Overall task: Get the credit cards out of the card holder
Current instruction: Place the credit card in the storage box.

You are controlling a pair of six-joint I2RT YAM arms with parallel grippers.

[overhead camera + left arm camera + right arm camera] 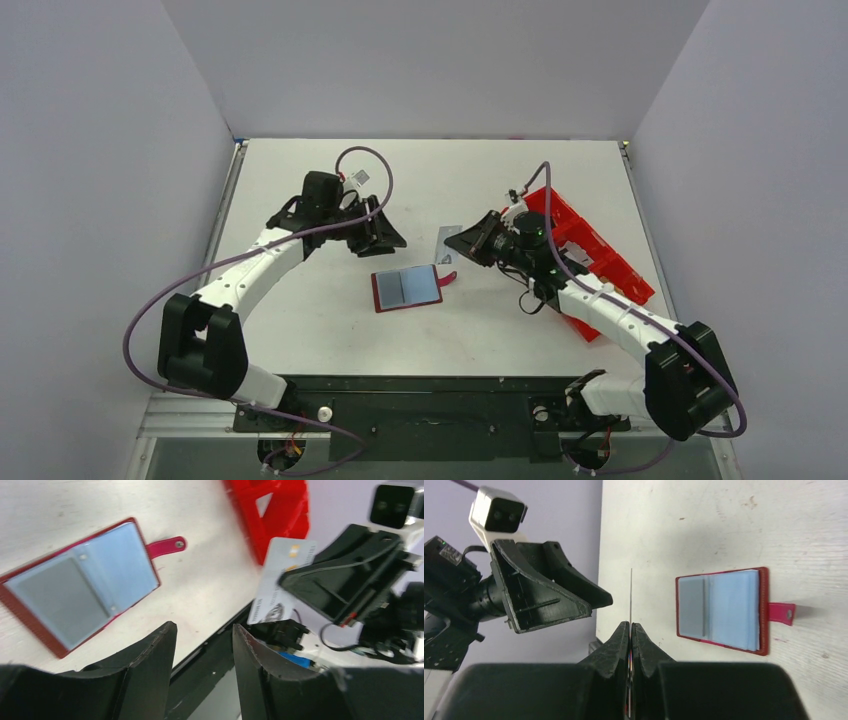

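Right between the left gripper (205,630) (jaws apart, empty) and the right gripper (630,627) (clamped on a card (280,575)) sits the open holder (405,288), roughly equally near both.

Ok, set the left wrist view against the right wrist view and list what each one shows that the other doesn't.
Left wrist only: the printed face of the credit card, the red tray, and the open gap of the left gripper. Right wrist only: that card edge-on, a thin line in the shut right gripper, plus the left wrist's camera. Both: the card holder lying open on the table, strap out.
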